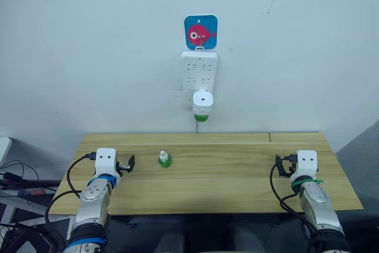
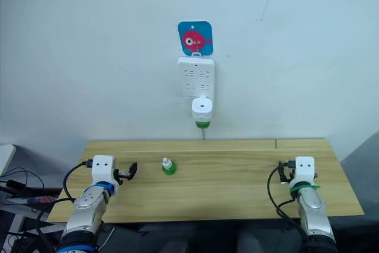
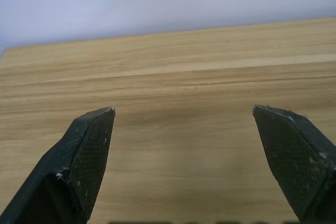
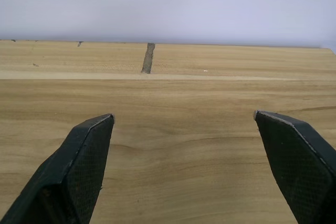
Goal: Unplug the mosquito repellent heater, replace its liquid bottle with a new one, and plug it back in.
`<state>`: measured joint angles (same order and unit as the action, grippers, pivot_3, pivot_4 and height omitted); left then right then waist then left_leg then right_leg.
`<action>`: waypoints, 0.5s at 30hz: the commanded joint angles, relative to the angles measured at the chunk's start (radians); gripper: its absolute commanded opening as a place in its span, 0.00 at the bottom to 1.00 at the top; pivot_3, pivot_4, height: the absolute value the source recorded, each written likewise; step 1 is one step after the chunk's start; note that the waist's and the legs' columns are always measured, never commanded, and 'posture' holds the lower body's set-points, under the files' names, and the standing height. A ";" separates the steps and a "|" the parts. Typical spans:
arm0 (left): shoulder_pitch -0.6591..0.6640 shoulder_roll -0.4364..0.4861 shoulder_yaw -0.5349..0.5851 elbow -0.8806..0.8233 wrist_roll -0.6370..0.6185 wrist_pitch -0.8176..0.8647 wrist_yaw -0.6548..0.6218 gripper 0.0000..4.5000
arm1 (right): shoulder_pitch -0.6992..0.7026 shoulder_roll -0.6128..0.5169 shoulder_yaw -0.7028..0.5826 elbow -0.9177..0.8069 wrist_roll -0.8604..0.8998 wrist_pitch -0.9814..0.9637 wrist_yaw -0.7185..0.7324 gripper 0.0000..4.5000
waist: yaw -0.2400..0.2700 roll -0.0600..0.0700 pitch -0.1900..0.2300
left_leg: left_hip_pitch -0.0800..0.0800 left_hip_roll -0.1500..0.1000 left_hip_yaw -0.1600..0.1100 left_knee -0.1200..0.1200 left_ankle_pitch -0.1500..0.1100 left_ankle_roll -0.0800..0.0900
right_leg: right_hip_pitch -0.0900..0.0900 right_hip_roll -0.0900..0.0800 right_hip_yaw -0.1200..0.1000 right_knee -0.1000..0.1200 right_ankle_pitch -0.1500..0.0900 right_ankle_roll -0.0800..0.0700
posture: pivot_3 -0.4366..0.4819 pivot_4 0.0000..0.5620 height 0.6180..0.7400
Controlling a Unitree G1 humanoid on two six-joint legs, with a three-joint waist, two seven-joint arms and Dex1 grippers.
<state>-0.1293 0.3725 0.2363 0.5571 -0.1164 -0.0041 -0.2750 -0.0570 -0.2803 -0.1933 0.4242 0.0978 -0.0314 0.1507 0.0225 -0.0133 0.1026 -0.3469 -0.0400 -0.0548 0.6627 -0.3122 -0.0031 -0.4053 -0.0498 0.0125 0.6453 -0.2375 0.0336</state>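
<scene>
The white mosquito repellent heater (image 1: pixel 202 101) is plugged into the bottom of a white power strip (image 1: pixel 199 75) on the wall, with a green liquid bottle (image 1: pixel 201 117) hanging under it. A second small green bottle (image 1: pixel 164 159) with a white cap stands upright on the wooden table (image 1: pixel 237 176), left of centre. My left gripper (image 1: pixel 127 165) rests at the table's left side, open, a short way left of that bottle. My right gripper (image 1: pixel 283 166) sits at the table's right side, open and empty. Both wrist views show the fingers spread wide over bare wood.
A blue and pink fish hook (image 1: pixel 201 32) holds the power strip to the white wall. A cable runs down from the strip behind the table. Cables and clutter (image 1: pixel 15 185) lie on the floor to the left.
</scene>
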 commanded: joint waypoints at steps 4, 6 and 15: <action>0.007 0.022 0.037 -0.065 -0.048 0.012 -0.040 1.00 | 0.004 -0.006 0.001 -0.057 -0.006 0.003 0.000 0.99 | 0.000 0.000 0.004 | 0.000 0.000 0.000 0.000 0.000 0.000 | 0.000 0.000 0.000 0.000 0.000 0.000 | 0.55 0.22 1.00; 0.018 0.030 0.044 -0.100 -0.075 0.023 -0.073 1.00 | 0.008 -0.007 0.002 -0.069 -0.004 0.005 0.006 0.99 | 0.000 -0.001 0.005 | 0.000 0.000 0.000 0.000 0.000 0.000 | 0.000 0.000 0.000 0.000 0.000 0.000 | 0.55 0.22 1.00; 0.054 0.185 0.055 -0.386 -0.237 0.160 -0.359 1.00 | 0.036 -0.071 0.039 -0.413 0.093 0.172 0.182 0.99 | -0.004 0.000 0.034 | -0.001 0.001 0.000 0.000 0.000 0.000 | 0.000 -0.001 -0.001 0.000 0.000 0.000 | 0.55 0.27 1.00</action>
<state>-0.0680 0.5334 0.2762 0.2452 -0.3116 0.1324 -0.5783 -0.0117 -0.3313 -0.1563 0.1199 0.1491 0.1069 0.2874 0.0183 -0.0131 0.1362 -0.3484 -0.0391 -0.0552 0.6629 -0.3121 -0.0031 -0.4058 -0.0504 0.0112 0.6452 -0.2376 0.0336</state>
